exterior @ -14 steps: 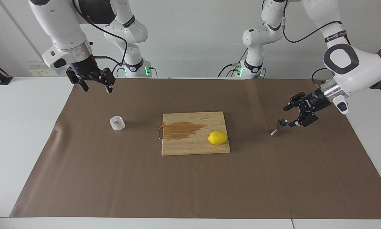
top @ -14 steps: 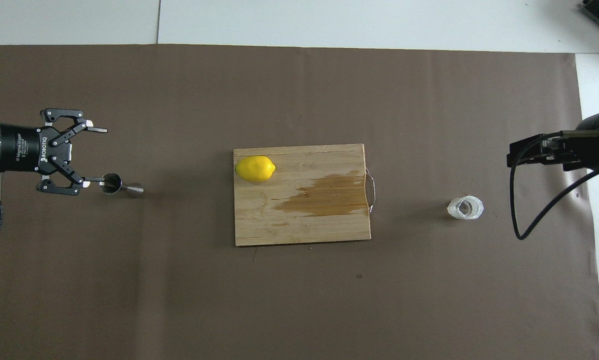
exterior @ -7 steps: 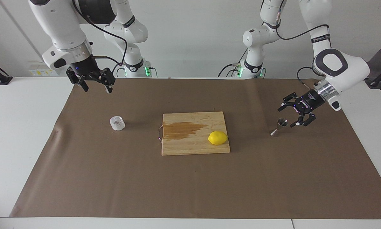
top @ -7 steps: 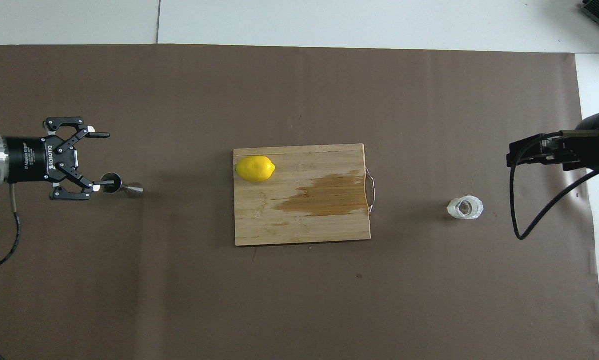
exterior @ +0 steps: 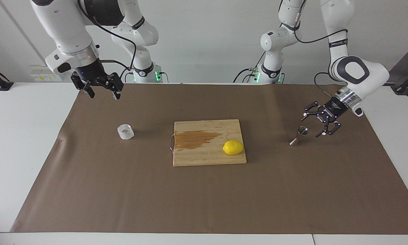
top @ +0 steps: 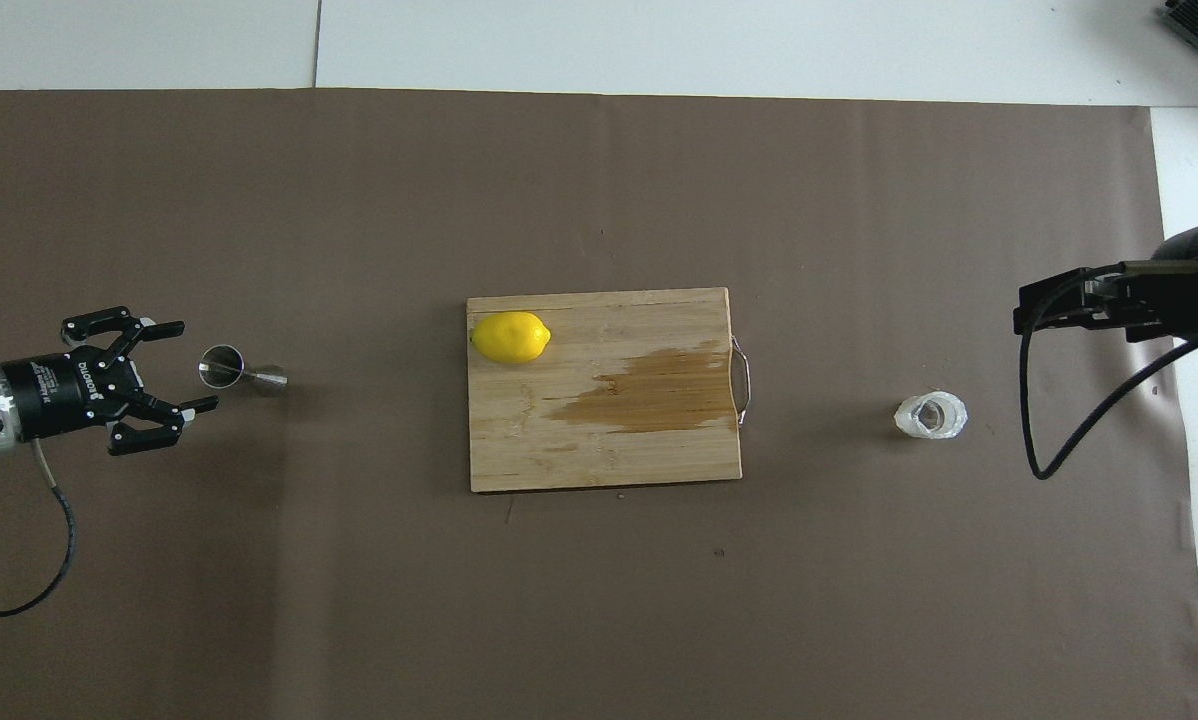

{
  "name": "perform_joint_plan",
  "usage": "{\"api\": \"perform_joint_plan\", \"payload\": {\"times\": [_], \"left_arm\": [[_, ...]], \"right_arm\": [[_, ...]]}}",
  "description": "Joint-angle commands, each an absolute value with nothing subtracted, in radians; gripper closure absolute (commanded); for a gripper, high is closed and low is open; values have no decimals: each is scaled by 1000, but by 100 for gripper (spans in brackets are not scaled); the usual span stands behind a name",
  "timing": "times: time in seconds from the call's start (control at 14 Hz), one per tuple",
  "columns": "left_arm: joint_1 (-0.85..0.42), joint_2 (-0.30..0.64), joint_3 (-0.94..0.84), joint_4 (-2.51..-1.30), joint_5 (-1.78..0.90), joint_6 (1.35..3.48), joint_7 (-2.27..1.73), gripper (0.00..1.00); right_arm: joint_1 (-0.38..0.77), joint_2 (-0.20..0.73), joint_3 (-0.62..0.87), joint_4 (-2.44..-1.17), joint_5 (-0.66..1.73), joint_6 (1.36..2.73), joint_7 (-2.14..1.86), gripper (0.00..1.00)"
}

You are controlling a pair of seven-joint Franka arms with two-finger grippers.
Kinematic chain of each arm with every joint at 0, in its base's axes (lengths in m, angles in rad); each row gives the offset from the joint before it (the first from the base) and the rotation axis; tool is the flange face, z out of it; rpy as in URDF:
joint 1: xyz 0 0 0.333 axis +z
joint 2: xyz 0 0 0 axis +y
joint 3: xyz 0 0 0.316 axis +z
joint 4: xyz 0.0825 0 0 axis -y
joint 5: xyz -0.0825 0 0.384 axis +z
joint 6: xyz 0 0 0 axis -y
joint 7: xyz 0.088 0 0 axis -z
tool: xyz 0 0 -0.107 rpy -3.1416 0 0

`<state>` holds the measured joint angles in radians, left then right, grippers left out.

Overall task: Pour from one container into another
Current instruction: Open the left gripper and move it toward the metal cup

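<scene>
Tumbler point(exterior: 125, 132) upright on mat, toward right arm's end from board point(exterior: 209, 153); jigger point(exterior: 298, 136) toward left arm's end.

Left gripper point(exterior: 313, 126) just beside jigger, jaws spread, not touching. Right gripper point(exterior: 104, 94) raised near tumbler, jaws spread.

Judged: glass light, slick, fragile; grip mid-wall.

shiny metal jigger point(exterior: 299, 135), clear faceted glass tumbler point(exterior: 125, 132), stained wooden board point(exterior: 208, 147).
</scene>
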<state>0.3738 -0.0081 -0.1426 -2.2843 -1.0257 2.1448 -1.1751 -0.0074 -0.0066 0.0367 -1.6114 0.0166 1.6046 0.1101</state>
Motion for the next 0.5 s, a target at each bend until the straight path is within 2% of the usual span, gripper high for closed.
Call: {"api": "perform_joint_plan", "payload": {"times": [0.0, 0.43], "left_arm": [[351, -40, -147, -2339, -1055, 2209, -1189, 0], [287, -34, -149, -2355, -1057, 2305, -1164, 0]], "right_arm": [[-17, -14, 41, -1615, 23, 1591, 91, 0], [-17, -15, 40, -1615, 23, 1591, 91, 0]]}}
